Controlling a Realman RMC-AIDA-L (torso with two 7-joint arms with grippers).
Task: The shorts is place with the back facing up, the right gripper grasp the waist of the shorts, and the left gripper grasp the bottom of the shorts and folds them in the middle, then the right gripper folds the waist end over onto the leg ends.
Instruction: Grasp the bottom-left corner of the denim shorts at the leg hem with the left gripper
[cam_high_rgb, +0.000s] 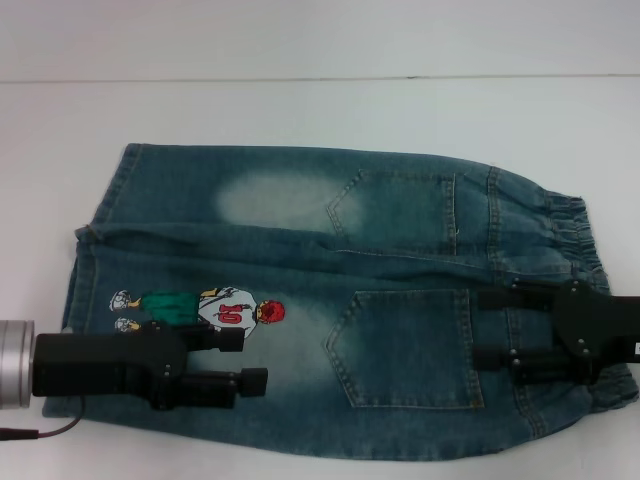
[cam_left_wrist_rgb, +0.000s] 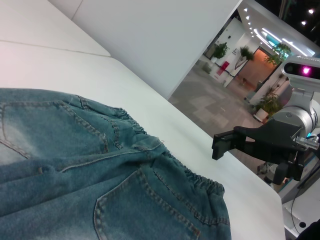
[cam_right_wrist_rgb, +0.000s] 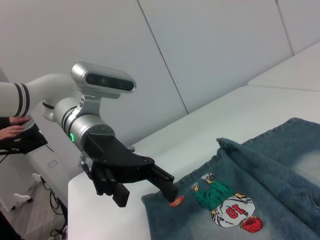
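The shorts (cam_high_rgb: 340, 300) lie flat on the white tabletop (cam_high_rgb: 320, 110), back side up, with both patch pockets showing. Note the orientation in the head view: the waist of the shorts (cam_high_rgb: 575, 250), a ruched elastic band, points toward the robot's right, and the bottom of the shorts (cam_high_rgb: 85, 290), the straight-stitched hems, points toward the robot's left. A crease runs lengthwise between the two pockets. The cartoon print (cam_high_rgb: 200, 308), numbered 10, sits on the near leg close to the hems.

Locate the left end effector (cam_high_rgb: 245, 360) over the near leg, just beside the cartoon print. Its two fingers stand apart, one above the other in the head view, and grip nothing. The right wrist view confirms this: the fingers are spread and poised above the hem corner.

Locate the right end effector (cam_high_rgb: 495, 325) over the near side of the waistband, next to the near pocket (cam_high_rgb: 410, 345). Its fingers are also apart, with denim visible between them and no fabric clamped. In the left wrist view it hangs above the tabletop edge, clear of the cloth.
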